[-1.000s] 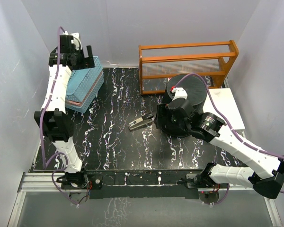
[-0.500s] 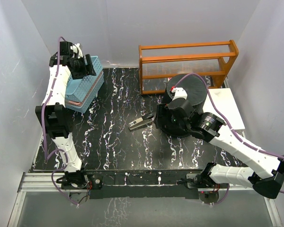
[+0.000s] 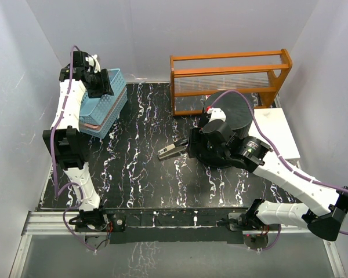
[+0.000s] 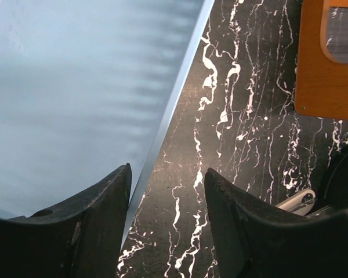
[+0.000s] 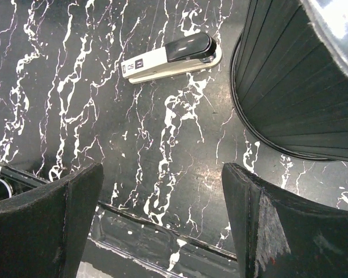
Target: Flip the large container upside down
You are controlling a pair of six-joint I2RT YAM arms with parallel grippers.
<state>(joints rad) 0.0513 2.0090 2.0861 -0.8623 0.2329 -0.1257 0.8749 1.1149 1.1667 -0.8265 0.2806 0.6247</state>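
The large container (image 3: 231, 111) is a round black bucket at the table's right middle, standing with its flat base up and its wider rim on the table. Its ribbed side and rim fill the upper right of the right wrist view (image 5: 290, 87). My right gripper (image 3: 195, 143) is open and empty, raised over the table just left of the bucket; in its own view (image 5: 162, 174) only marble shows between the fingers. My left gripper (image 3: 106, 84) is half open and closing, raised over the stacked baskets at the far left; its own view (image 4: 165, 174) looks down on the table's back edge.
A white and black stapler (image 3: 171, 149) lies left of the bucket, also in the right wrist view (image 5: 171, 57). A wooden rack (image 3: 229, 78) stands behind the bucket. Blue and pink baskets (image 3: 104, 107) are stacked at the far left. A white board (image 3: 278, 130) lies at the right.
My left gripper has come down a little and turned above the baskets. My right gripper has barely moved. The bucket and the stapler have not moved.
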